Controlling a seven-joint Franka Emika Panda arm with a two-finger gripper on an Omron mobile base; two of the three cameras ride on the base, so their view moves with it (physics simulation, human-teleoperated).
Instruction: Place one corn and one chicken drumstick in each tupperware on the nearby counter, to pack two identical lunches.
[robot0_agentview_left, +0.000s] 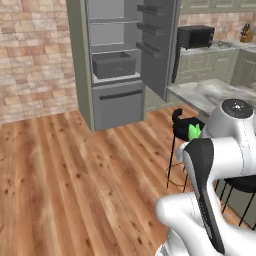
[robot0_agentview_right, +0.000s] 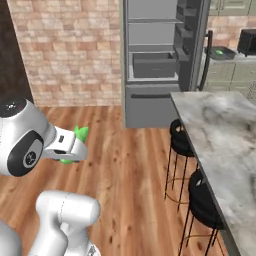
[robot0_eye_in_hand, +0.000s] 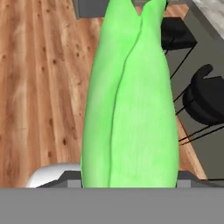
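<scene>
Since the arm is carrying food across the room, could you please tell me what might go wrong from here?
1. The corn juts well beyond the end effector, high over the wooden floor; if the grip slips, it would likely drop there.
2. The black stools and the island stand close on the right, so a wide swing could clip them.
3. The fridge door hangs open ahead.

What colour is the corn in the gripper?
Bright green; the corn shows best in the hand view.

The setting is a domestic kitchen. Indicators: an open refrigerator (robot0_agentview_left: 117, 60) with empty shelves and a grey drawer, a microwave (robot0_agentview_left: 196, 36), olive-green cabinets (robot0_agentview_left: 207, 67), a marbled island (robot0_agentview_right: 222, 145) with black stools (robot0_agentview_right: 181, 137), brick walls (robot0_agentview_left: 35, 55) and a wood plank floor (robot0_agentview_left: 75, 180).
</scene>
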